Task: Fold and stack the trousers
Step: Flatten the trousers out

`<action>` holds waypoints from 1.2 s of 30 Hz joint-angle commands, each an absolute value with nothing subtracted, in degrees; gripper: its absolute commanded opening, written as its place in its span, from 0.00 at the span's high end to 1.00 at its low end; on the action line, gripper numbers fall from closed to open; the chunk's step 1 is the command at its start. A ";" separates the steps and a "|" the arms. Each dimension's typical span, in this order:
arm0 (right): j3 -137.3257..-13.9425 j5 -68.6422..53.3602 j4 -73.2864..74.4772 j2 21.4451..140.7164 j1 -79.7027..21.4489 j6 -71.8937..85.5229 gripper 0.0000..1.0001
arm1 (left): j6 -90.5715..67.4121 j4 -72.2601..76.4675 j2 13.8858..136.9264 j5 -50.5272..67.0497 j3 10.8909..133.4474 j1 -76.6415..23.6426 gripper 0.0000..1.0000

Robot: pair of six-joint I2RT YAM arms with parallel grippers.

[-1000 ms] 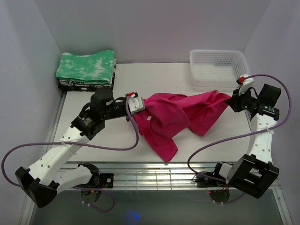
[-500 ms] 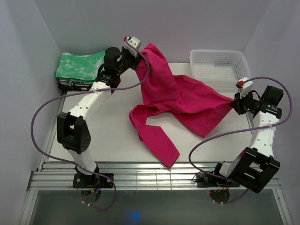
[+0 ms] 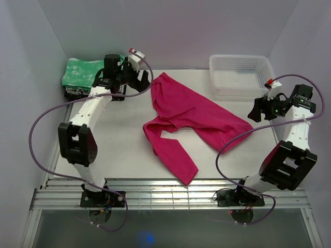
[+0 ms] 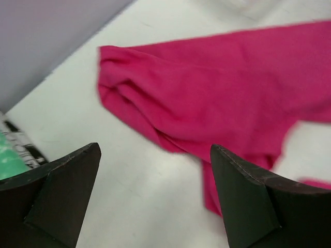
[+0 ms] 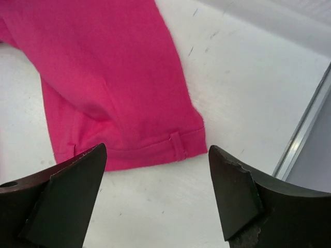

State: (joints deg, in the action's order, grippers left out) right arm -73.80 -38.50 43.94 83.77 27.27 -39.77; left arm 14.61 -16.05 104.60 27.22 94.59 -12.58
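Observation:
The magenta-pink trousers [image 3: 199, 113] lie loose on the white table, one end at the back centre and the waistband at the right. One leg folds back and runs toward the front edge. My left gripper [image 3: 145, 82] hovers open just left of the trousers' back end, nothing between its fingers. In the left wrist view the trousers [image 4: 222, 93] lie beyond the left gripper [image 4: 155, 201], over bare table. My right gripper [image 3: 255, 112] stands open just right of the waistband. In the right wrist view the waistband with a belt loop [image 5: 178, 145] lies ahead of the empty right gripper [image 5: 158, 194].
A folded green-and-white cloth [image 3: 88, 75] sits on a dark stack at the back left, behind my left arm. A white mesh basket [image 3: 240, 75] stands at the back right. The table's metal side rail [image 5: 305, 129] runs close by the right gripper.
Both grippers have opened and let go of the trousers, which dropped from a lifted stretch flat onto the table. The left gripper has drawn back left of the fabric.

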 commanded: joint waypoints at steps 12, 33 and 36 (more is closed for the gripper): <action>-55.55 -31.03 56.18 83.75 14.86 -34.73 0.17 | 63.70 -42.02 82.52 31.04 58.81 -55.43 0.04; -78.21 -30.32 63.01 92.45 23.90 -44.12 0.92 | 47.29 -23.72 65.49 20.47 47.81 -56.08 1.00; -80.85 -29.89 64.86 94.83 24.34 -45.00 0.92 | 46.23 -30.57 62.23 25.91 52.28 -47.66 1.00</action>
